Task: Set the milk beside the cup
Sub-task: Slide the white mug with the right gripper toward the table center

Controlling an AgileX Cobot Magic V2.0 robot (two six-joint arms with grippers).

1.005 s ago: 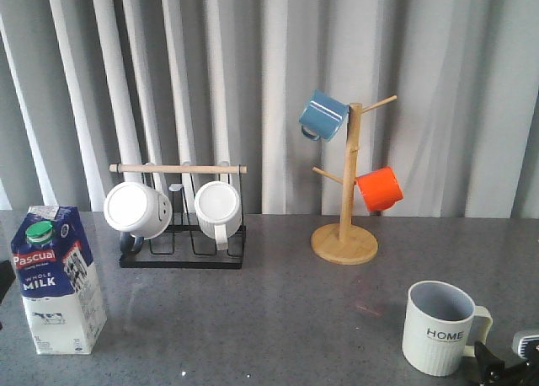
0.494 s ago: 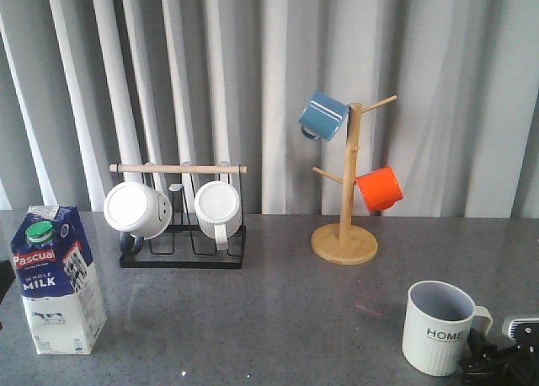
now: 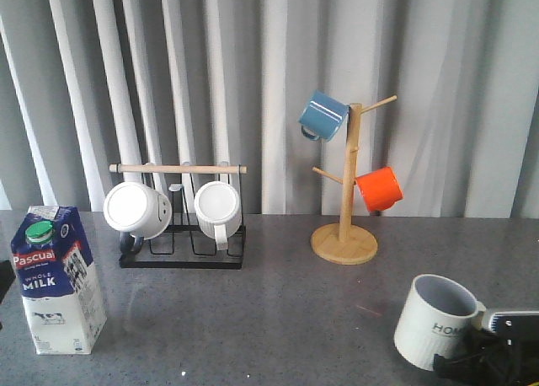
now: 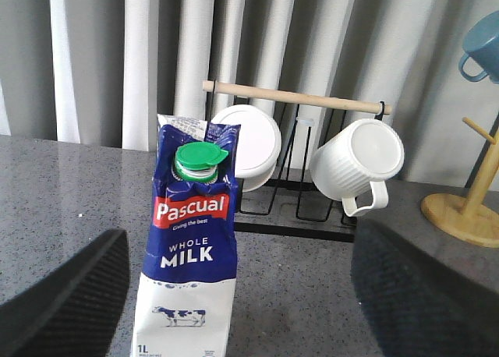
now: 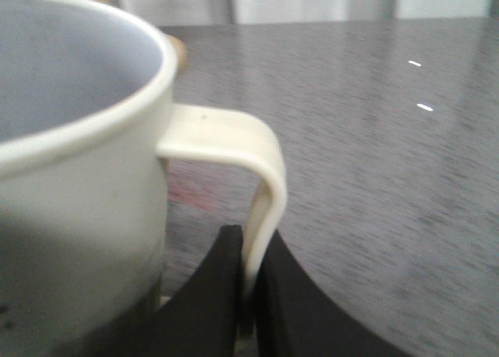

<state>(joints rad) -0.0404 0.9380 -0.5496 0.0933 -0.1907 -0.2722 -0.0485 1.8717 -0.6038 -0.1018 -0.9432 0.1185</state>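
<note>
Grey speckled stone forms the bench (image 3: 278,310), backed by pale pleated curtains. The milk (image 3: 57,278) stands upright near the left front corner, a tall blue and white carton with a green cap, untouched. In the left wrist view the left gripper (image 4: 238,295) faces the carton with its two dark fingers spread wide, one on either side and both clear of it.

Near the right front corner the cup (image 3: 436,321), a cream ribbed mug lettered "HOME", is tipped, its mouth leaning toward the bench's right edge and its base apparently partly raised off the surface. The right gripper (image 3: 484,361) sits just beside it at the front edge. In the right wrist view its dark fingers (image 5: 214,295) are pressed together on the lower part of the cup's handle (image 5: 249,185), pinching it.

Toward the back edge stand a black wire rack (image 3: 182,234) holding two plain white mugs under a wooden bar, and a wooden mug tree (image 3: 347,209) carrying a blue mug (image 3: 323,115) and an orange mug (image 3: 378,189).

Risks, as a judgement: gripped only by its thin handle, the tilted cup could swing, slip or topple if released abruptly. The tall carton, well apart from the cup, could tip in a long carry if gripped too high or unevenly.
</note>
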